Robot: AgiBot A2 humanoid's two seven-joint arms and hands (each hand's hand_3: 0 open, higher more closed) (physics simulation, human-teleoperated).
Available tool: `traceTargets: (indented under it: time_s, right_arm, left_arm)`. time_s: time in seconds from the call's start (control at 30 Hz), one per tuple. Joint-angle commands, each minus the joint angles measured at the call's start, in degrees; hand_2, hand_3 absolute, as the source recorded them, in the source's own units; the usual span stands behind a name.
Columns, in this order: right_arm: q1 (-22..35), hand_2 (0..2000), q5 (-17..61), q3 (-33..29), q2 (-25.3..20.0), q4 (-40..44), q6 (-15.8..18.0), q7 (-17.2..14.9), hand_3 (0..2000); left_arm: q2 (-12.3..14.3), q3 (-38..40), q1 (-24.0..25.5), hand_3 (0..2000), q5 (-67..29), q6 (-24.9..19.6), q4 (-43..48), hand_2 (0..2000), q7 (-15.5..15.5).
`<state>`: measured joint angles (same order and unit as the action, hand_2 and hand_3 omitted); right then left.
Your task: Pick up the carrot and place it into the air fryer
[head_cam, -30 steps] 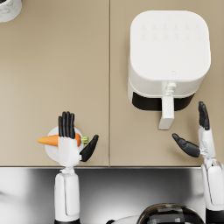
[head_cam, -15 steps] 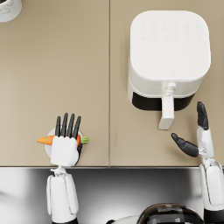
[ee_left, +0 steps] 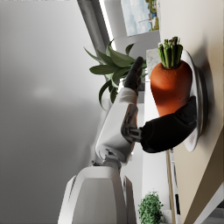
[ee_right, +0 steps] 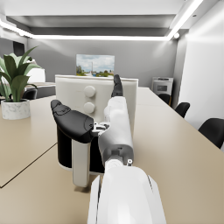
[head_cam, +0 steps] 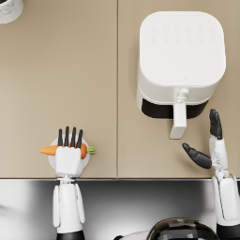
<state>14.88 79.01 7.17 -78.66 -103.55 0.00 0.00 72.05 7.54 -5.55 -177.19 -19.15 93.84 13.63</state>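
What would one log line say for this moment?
left robot hand: over carrot on plate | right robot hand: open beside air fryer | carrot: not lifted

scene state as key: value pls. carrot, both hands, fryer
carrot: lying on a small white plate, near table edge
left hand: over the carrot, fingers extended across it; grasp not confirmed
right hand: open, empty, beside the fryer handle
air fryer: white, upright on the table, carrot not inside

On the beige tabletop (head_cam: 56, 70) there are one orange carrot (head_cam: 49, 150), one small round white plate (head_cam: 86, 160), one white boxy air fryer (head_cam: 180, 51) and two robot hands.
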Motion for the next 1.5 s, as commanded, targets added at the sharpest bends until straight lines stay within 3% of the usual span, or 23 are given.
traceTargets:
  time_s: [0.03, 0.2, 0.23, 0.27, 0.3, 0.4, 0.57, 0.67, 0.9, 1.13, 1.33, 1.37, 1.4, 1.47, 1.5]
  right_arm:
    - [0.98, 0, 0.0, -0.48, -0.4, -0.51, 0.0, 0.0, 0]
    - [1.59, 0, 0.0, -1.58, -1.02, -0.24, 0.0, 0.0, 0]
    - [1.58, 0, 0.0, -1.64, -1.1, -0.24, 0.0, 0.0, 0]
    - [1.79, 0, 0.0, -1.99, -1.23, -0.41, 0.0, 0.0, 0]
    - [1.88, 0, -0.01, -2.3, -1.33, -0.49, 0.0, 0.0, 0]
    - [1.94, 0, -0.01, -1.52, -1.62, -0.07, 0.0, 0.0, 0]
    - [0.15, 0, -0.01, 1.71, -1.53, 2.75, 0.0, 0.0, 0]
    - [-0.76, 0, -0.01, 3.71, -1.49, 5.31, 0.0, 0.0, 0]
    - [-1.4, 0, -0.01, 5.05, -1.94, 15.24, 0.0, 0.0, 0]
    - [2.07, 0, -0.01, 11.94, -4.3, 22.23, -0.25, 0.0, 0]
    - [5.29, 0, 0.1, 15.39, -6.3, 26.04, -8.35, 0.03, 0]
    - [6.24, 1361, 0.15, 15.95, -6.72, 28.17, -9.62, 0.03, 327]
    - [7.52, 2000, 0.2, 17.04, -7.3, 31.57, -11.81, 0.04, 653]
    - [10.13, 2000, 0.3, 20.02, -8.61, 39.52, -16.55, 0.09, 1307]
    - [11.34, 2000, 0.42, 22.63, -8.99, 42.95, -17.2, 0.11, 1633]
  left_arm:
    - [-0.05, -0.94, -0.94, 0, -0.18, 0.61, -4.68, 0, -0.03]
    - [-0.24, -1.7, -2.23, 0, -0.46, 4.42, -9.25, 0, 0.87]
    - [-0.31, -1.76, -2.22, 327, -0.49, 5.03, -9.25, 1361, 1.19]
    - [-0.42, -1.92, -1.97, 653, -0.54, 4.67, -8.72, 2000, 1.09]
    - [-0.49, -2.1, -2.47, 980, -0.56, 4.98, -9.05, 2000, 1.07]
    - [-0.51, -2.43, -3.93, 1960, -0.6, 15.23, -8.61, 2000, -1.44]
    - [-0.27, -3.62, -4.19, 2000, -0.58, 17.01, 1.69, 2000, -9.45]
    - [-0.34, -3.71, -5.31, 2000, -0.56, 16.54, 9.79, 2000, -11.87]
    - [-0.38, -4.84, -8.97, 2000, 16.94, 15.88, 16.33, 2000, -13.24]
    - [0.13, -7.57, -8.94, 2000, 30.98, 15.47, 19.28, 2000, -13.48]
    - [0.3, -9.01, -7.49, 2000, 32.99, 15.48, 20.9, 2000, -13.5]
    - [0.35, -9.49, -7.41, 2000, 33.08, 15.48, 20.9, 2000, -13.5]
    - [0.36, -9.78, -7.12, 2000, 33.14, 15.45, 20.79, 2000, -13.52]
    - [0.49, -9.61, -7.07, 2000, 33.22, 15.4, 21.11, 2000, -13.52]
    - [0.56, -9.57, -7.07, 2000, 33.24, 15.39, 21.11, 2000, -13.52]
